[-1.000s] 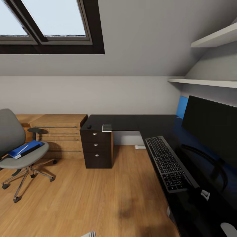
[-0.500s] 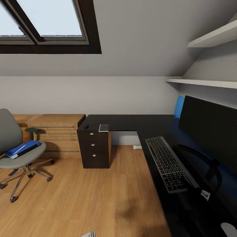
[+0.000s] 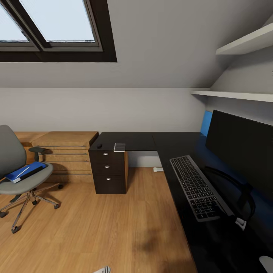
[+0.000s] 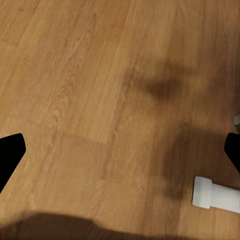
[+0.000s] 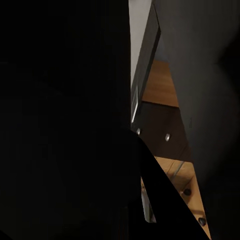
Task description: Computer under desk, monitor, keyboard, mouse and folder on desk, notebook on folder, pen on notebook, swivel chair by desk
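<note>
The grey swivel chair (image 3: 11, 167) stands on the floor at the far left, apart from the desk, with the blue folder (image 3: 26, 171) on its seat. The black L-shaped desk (image 3: 170, 142) carries the wide monitor (image 3: 242, 146) on the right and the keyboard (image 3: 195, 185) in front of it. My right gripper (image 3: 232, 223) is shut on the keyboard's near end. At the desk's far left end lie the small dark mouse (image 3: 99, 145) and the grey notebook (image 3: 120, 147). My left gripper (image 4: 120, 150) hangs open over bare floor.
A dark drawer unit (image 3: 109, 170) stands under the desk's left end, with low oak shelving (image 3: 66, 151) beside it. The desk's white foot bar (image 3: 158, 169) lies on the wood floor (image 3: 113, 227). Wall shelves (image 3: 235, 94) hang above the monitor, and a skylight (image 3: 57, 26) is at the upper left.
The camera swung slightly right at first. Since then the keyboard has slid a little toward the monitor together with my right gripper. The chair, folder, mouse and notebook stay put.
</note>
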Motion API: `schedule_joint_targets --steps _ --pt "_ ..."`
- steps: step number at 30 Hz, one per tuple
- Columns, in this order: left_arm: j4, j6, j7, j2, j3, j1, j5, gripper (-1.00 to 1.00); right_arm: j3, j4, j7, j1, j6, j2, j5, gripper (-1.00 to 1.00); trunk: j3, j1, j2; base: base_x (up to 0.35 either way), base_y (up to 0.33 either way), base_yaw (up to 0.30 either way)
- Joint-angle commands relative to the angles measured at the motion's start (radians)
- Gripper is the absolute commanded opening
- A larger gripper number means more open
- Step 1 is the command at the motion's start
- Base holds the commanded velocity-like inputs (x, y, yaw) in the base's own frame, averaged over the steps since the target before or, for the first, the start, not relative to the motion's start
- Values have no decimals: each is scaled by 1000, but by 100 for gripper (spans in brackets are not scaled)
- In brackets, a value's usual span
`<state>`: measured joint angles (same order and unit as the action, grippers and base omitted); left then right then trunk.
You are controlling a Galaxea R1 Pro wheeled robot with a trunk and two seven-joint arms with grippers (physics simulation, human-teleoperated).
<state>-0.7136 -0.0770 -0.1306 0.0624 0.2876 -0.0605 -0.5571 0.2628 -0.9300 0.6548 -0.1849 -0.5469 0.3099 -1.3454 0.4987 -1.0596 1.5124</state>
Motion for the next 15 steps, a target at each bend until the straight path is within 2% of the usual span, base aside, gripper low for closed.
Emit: schedule_joint_targets --steps 1,4,8,15 --pt "0 -6 -7 -1 7 -1 -10 100 1 0 1 -1 -8 2 -6 -100 1 0 1 0 0 0" --pt "0 -6 -7 -1 7 -1 -9 100 1 0 1 0 -9 3 -5 -100 1 0 1 0 0 0" --pt "0 -6 -7 -1 8 -1 10 100 0 2 2 -1 -9 2 -7 -100 1 0 1 0 0 0" --pt "0 -6 -7 -1 8 -1 12 100 0 3 2 -1 -8 -1 -9 -100 1 0 1 0 0 0"
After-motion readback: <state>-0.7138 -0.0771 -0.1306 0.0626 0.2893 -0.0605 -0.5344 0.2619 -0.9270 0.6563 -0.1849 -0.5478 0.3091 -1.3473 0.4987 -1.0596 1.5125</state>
